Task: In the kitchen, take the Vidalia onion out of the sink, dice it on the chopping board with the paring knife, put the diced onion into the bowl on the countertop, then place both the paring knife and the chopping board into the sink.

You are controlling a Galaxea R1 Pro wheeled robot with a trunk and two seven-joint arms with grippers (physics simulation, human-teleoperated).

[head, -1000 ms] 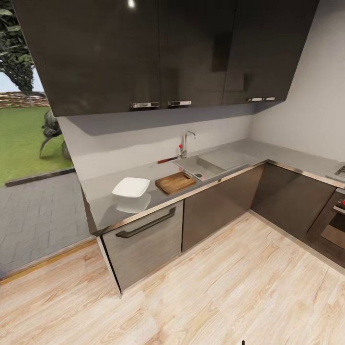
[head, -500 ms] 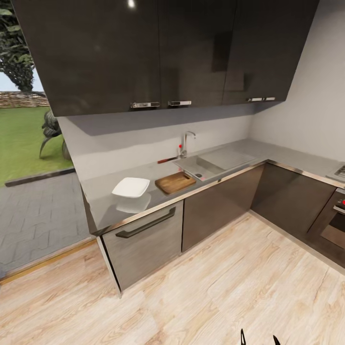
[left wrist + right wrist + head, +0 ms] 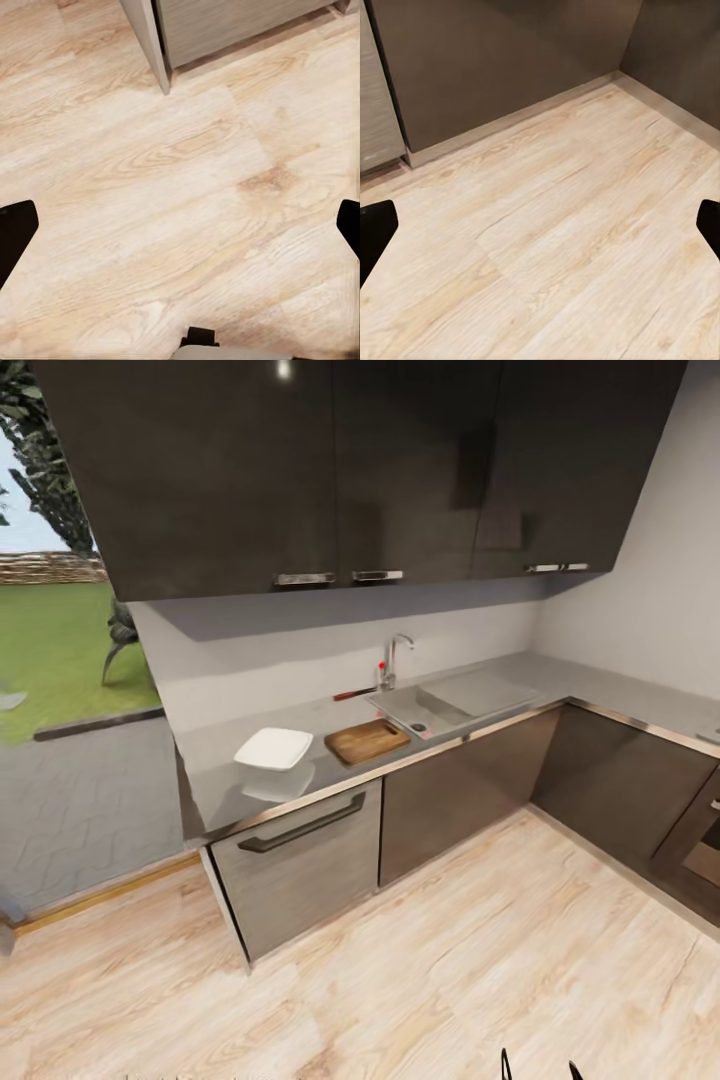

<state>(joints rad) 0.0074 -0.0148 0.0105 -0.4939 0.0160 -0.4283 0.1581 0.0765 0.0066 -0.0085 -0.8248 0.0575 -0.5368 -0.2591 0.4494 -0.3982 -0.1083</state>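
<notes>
Three views logged. Head view: sink (image 3: 452, 705) set in countertop (image 3: 215, 770), tap (image 3: 392, 660) behind it; chopping board (image 3: 367, 740) just beside sink on the window side, bowl (image 3: 274, 750) further that way, knife (image 3: 354, 693) behind board near the tap. Onion not discernible inside sink. Left wrist view: left gripper (image 3: 180, 225) spread wide, empty, over wooden floor (image 3: 187, 187). Right wrist view: right gripper (image 3: 540, 229) likewise apart, holding nothing, cabinet fronts (image 3: 502, 60) ahead. Step judged: approach. Next: close in on sink, reach for onion.
</notes>
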